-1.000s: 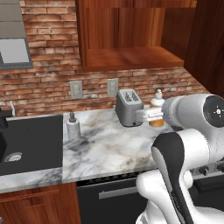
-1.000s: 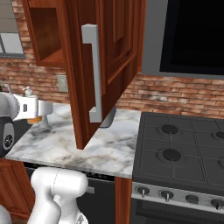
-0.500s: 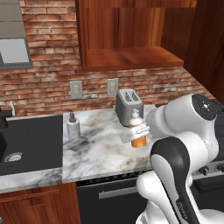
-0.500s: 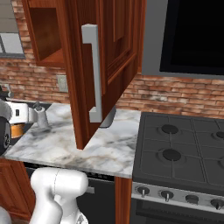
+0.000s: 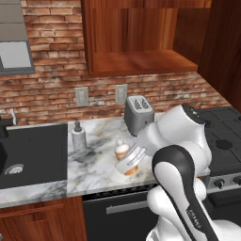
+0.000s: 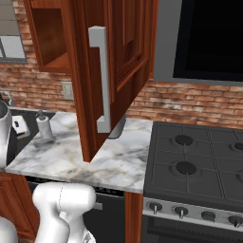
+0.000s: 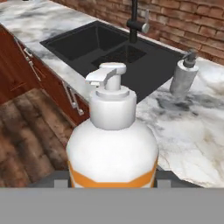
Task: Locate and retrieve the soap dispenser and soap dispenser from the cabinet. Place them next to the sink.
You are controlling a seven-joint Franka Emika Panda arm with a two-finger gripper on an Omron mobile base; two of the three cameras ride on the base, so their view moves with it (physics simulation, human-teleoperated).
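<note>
The gripper (image 5: 133, 159) is clamped on the orange soap dispenser (image 5: 125, 156), carried tilted above the marble counter (image 5: 99, 164). It should be righted, then lowered just beside the grey marbled dispenser (image 5: 78, 136) next to the sink (image 5: 33, 153).

silver toaster (image 5: 139, 113), black stovetop (image 6: 199, 163), brick wall (image 5: 47, 70)

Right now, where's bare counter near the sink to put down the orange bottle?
Bare marble lies between the grey marbled dispenser at the sink edge and the held orange bottle, running to the counter's front edge. It gets crowded toward the toaster, where the gripper and arm hang.
</note>
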